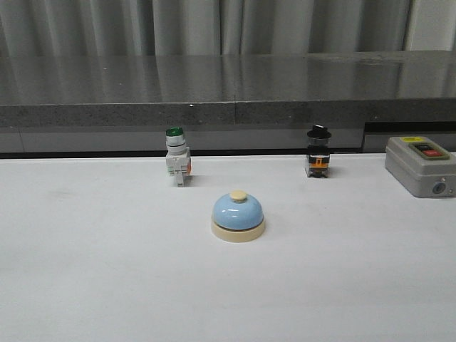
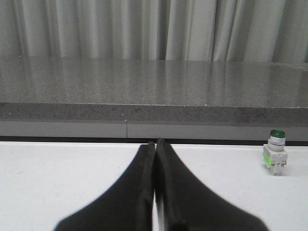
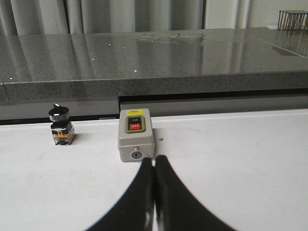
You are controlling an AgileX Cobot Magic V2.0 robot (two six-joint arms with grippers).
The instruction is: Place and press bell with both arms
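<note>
The light-blue desk bell [image 1: 238, 216] sat mid-table [image 1: 107, 285], well apart from both arms — left tool [image 2: 155, 144] and right tool [image 3: 154, 159] each pressed together, empty — so one needed spreading wide before straddling its cream base.

You get even, soft overhead light in every view. The grey stone ledge [image 1: 228, 82] shows pale glare streaks. The bell [image 1: 238, 216] casts only a faint shadow on the white table [image 1: 107, 271]. Everything looks slightly soft and grainy.
</note>
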